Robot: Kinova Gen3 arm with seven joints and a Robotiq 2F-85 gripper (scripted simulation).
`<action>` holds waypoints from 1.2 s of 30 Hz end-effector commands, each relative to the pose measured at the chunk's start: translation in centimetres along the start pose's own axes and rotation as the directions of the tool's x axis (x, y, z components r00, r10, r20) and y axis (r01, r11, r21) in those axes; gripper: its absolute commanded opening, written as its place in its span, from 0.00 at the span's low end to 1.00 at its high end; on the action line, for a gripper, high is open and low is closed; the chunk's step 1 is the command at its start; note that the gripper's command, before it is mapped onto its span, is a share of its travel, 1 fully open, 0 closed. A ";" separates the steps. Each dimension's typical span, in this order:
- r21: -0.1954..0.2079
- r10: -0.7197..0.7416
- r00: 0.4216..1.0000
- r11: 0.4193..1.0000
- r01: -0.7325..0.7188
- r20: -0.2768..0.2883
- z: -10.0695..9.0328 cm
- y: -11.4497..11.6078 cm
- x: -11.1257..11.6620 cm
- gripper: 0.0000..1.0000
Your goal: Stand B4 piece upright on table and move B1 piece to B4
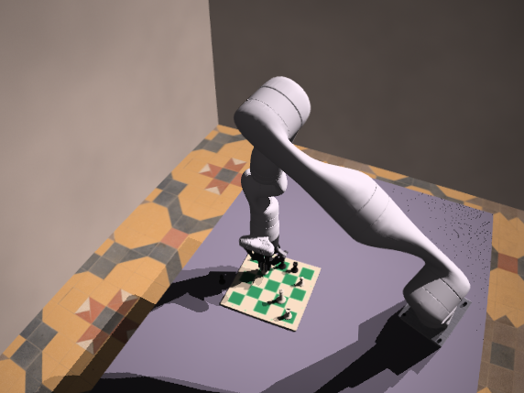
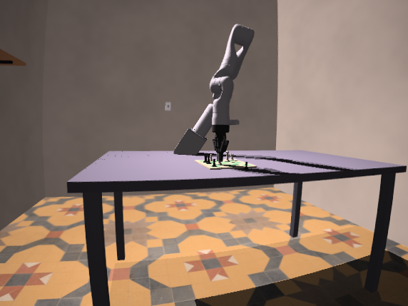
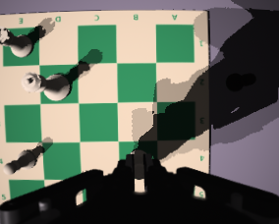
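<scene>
One small, pale chess piece (image 3: 139, 173) is pinched between the black fingers above the B4 corner of the green-and-cream board (image 3: 98, 118); it looks light, rigid and slippery, so gripping its narrow waist seems safest.

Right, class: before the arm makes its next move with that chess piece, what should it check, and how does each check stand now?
1. Gripper shut on the held piece: ok.
2. Square B1 bare: ok.
3. Dark piece standing on the table, off the board: ok, it looks upright.
4. Held piece's base wholly inside B4: cannot tell, the fingers hide it.
5. Pale pieces on E1 and D2 inside their squares: ok.
</scene>
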State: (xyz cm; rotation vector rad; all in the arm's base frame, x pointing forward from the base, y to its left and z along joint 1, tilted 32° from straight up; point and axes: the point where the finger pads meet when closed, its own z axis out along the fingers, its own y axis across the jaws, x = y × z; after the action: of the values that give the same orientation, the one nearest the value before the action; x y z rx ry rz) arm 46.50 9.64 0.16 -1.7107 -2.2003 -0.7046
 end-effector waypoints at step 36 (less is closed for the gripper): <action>-0.002 0.000 1.000 1.000 0.000 0.001 -0.1 0.1 0.0 0.37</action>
State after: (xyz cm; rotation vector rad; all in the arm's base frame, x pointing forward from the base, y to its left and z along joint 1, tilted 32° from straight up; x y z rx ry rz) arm 46.49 9.64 0.17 -1.7106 -2.2002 -0.7045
